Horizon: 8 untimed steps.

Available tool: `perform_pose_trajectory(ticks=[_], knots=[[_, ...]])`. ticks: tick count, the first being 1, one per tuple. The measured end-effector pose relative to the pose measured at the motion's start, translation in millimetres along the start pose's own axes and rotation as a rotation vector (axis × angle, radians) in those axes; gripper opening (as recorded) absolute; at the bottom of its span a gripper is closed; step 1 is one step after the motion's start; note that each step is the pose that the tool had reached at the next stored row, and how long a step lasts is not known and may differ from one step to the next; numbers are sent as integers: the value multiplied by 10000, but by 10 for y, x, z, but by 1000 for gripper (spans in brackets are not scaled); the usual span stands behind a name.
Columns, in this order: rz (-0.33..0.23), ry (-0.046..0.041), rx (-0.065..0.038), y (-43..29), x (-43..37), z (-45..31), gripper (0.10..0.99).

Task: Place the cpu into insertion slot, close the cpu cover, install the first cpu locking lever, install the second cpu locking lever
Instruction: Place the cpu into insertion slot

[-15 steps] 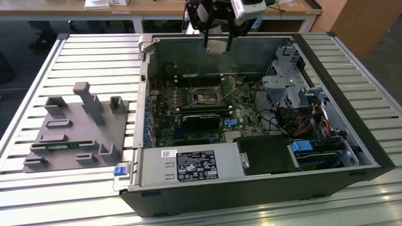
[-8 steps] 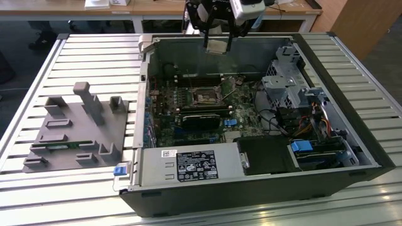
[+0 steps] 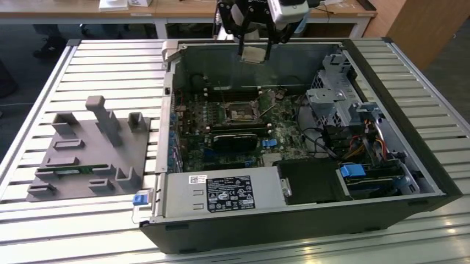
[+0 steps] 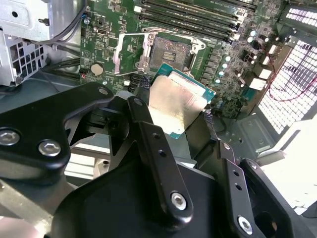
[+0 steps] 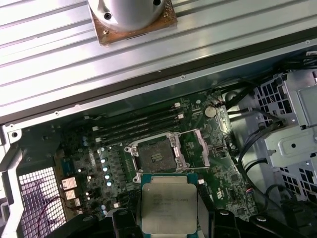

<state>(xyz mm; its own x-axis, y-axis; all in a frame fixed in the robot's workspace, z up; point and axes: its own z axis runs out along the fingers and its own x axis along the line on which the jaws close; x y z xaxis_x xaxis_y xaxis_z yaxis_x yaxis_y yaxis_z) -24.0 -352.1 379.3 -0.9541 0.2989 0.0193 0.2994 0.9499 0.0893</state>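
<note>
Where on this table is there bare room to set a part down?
Bare table slats lie beyond the grey fixture and in front of it, at the exterior view's left of the computer case. Inside the case, circuit board, cables and drive cage crowd together.

A robotics lab or electronics workshop: an open desktop computer case (image 3: 294, 228) lies on a slatted aluminium workbench (image 3: 110, 60) under a robot gripper (image 3: 254, 54), with a grey parts fixture (image 3: 88, 151) at the exterior view's left and wooden desks (image 3: 184, 9) on the far side.
</note>
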Motion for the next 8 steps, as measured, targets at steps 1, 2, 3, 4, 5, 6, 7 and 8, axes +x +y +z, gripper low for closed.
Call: perform_pose_trajectory(ticks=[1, 2, 3, 4, 5, 6, 7, 8], knots=[[27, -3, -1, 0, 0, 0, 537], [57, -5, -1, 0, 0, 0, 537], [87, -8, -2, 0, 0, 0, 537], [117, -11, -2, 0, 0, 0, 537], [151, -14, -3, 0, 0, 1, 537], [186, -17, -3, 0, 0, 1, 537], [220, -20, -4, 0, 0, 1, 537], [254, -23, -5, 0, 0, 1, 537]])
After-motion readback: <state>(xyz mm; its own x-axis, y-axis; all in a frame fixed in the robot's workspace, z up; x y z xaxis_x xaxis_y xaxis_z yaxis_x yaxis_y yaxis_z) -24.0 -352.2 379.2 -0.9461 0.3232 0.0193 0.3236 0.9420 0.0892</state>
